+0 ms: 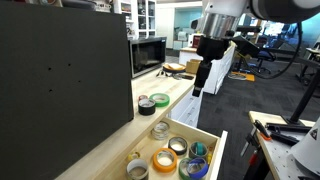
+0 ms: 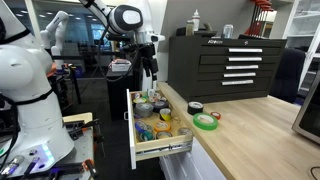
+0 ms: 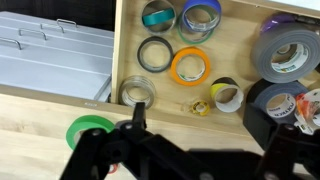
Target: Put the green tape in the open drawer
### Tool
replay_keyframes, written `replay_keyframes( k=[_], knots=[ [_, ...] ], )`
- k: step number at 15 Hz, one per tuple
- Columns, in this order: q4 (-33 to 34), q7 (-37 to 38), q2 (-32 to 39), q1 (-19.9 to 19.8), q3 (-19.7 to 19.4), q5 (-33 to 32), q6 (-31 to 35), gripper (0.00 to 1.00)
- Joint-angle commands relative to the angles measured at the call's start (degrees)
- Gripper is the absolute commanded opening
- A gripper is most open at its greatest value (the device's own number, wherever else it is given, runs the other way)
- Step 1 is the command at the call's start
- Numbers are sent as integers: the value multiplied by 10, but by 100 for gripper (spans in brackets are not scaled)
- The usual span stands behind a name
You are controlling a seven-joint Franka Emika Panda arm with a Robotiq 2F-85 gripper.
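The green tape (image 1: 160,100) lies flat on the light-wood countertop beside the open drawer; it also shows in an exterior view (image 2: 207,121) and at the lower left of the wrist view (image 3: 88,128). The open drawer (image 1: 222,150) (image 2: 165,150) (image 3: 240,72) has a white front and holds several tape rolls. My gripper (image 1: 200,82) (image 2: 150,70) (image 3: 199,117) is open and empty. It hangs high above the drawer's edge, well clear of the green tape.
A black tape roll (image 1: 146,105) (image 2: 195,107) lies next to the green tape. An orange roll (image 3: 189,67) and a big grey roll (image 3: 288,52) sit in the drawer. A black tool chest (image 2: 225,65) and a microwave (image 1: 148,55) stand on the counter.
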Motion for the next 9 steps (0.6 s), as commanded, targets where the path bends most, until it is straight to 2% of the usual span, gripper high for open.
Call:
replay_keyframes(
  k=[1, 3, 4, 9],
  knots=[
    [55, -95, 71, -7, -42, -35, 11, 100],
    [82, -140, 96, -7, -59, -49, 3, 100],
    [50, -105, 67, 0, -53, -32, 5, 100],
    [58, -111, 79, 2, -56, -33, 5, 100]
  ],
)
